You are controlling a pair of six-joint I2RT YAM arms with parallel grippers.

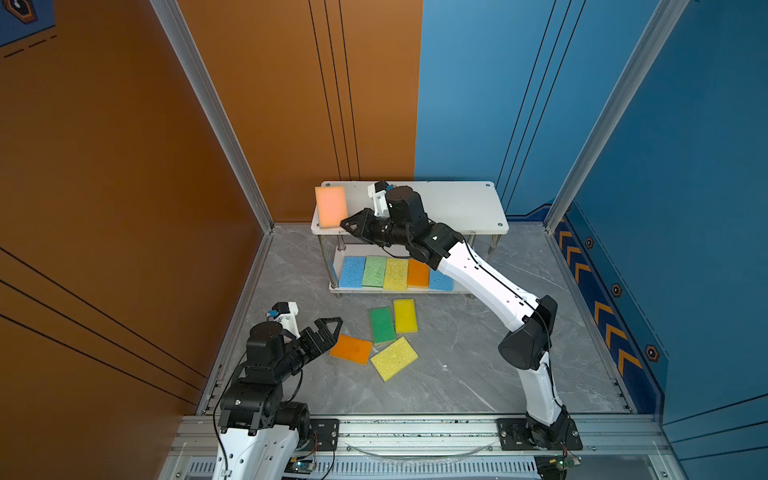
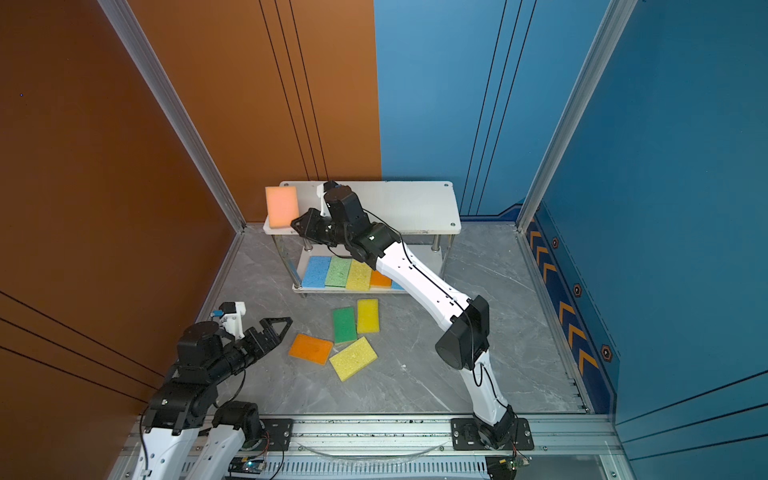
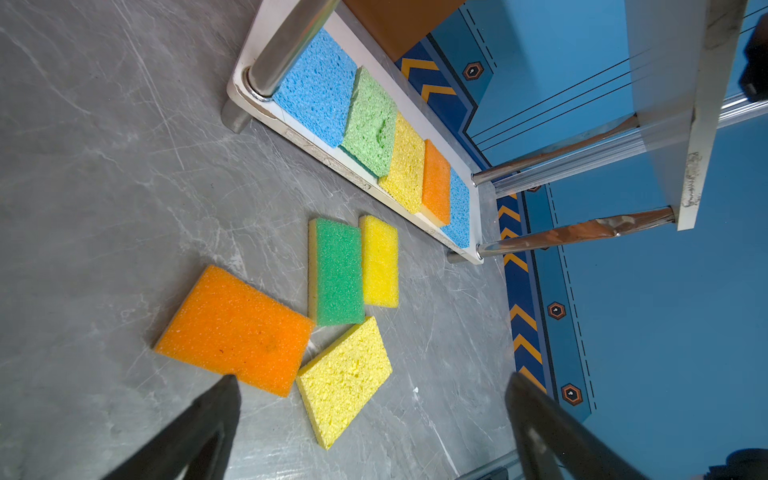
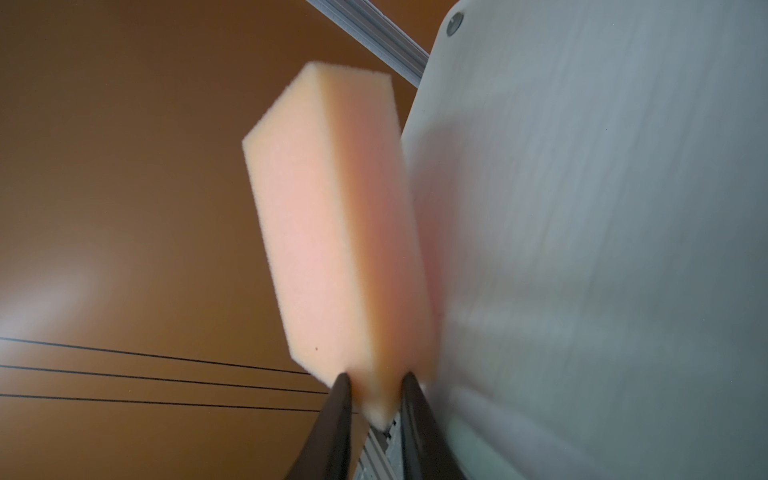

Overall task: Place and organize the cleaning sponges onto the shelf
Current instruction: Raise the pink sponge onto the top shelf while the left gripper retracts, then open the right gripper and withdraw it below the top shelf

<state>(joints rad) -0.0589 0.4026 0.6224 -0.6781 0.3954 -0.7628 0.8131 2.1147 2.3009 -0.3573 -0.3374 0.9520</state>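
Right wrist view: pinching peach-pink sponge (image 4: 332, 228) in right gripper (image 4: 374, 380) at nine o'clock on shelf top board (image 4: 582, 208), with left gripper (image 3: 374, 382) spread. Placing step, by the look of it; next calls for releasing it flat.

orange wall (image 1: 124, 166), blue wall (image 1: 478, 104), grey marble floor (image 1: 478, 353)

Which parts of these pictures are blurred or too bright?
Right wrist view: peach sponge and shelf smeared soft, pale glare on the brown wall. Left wrist view: orange sponge sharp, fingers blurred. In both top views the peach sponge looks washed out.
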